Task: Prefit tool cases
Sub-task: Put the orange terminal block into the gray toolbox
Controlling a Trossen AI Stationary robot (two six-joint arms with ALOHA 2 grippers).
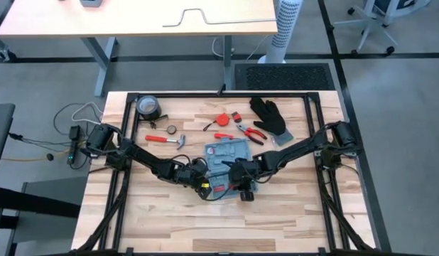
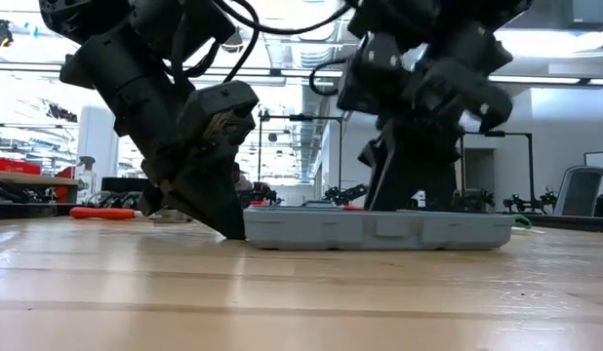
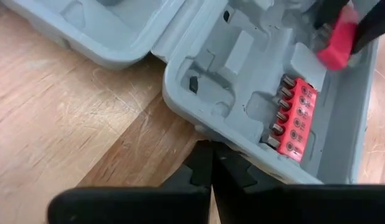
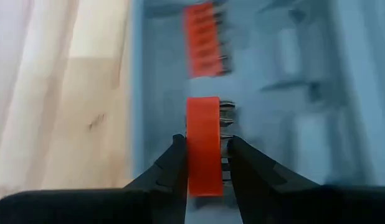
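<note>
On the wooden bench (image 1: 226, 220), both arms meet over the open flat light-blue plastic tool case (image 1: 227, 152) at its middle. The left end effector (image 3: 211, 163) is clenched, empty, against the case's edge. The right end effector (image 4: 205, 158) grips a red bit holder (image 4: 204, 144) above the moulded slots. Farther back lie red-handled pliers (image 1: 251, 132) and a black glove (image 1: 269, 116).
</note>
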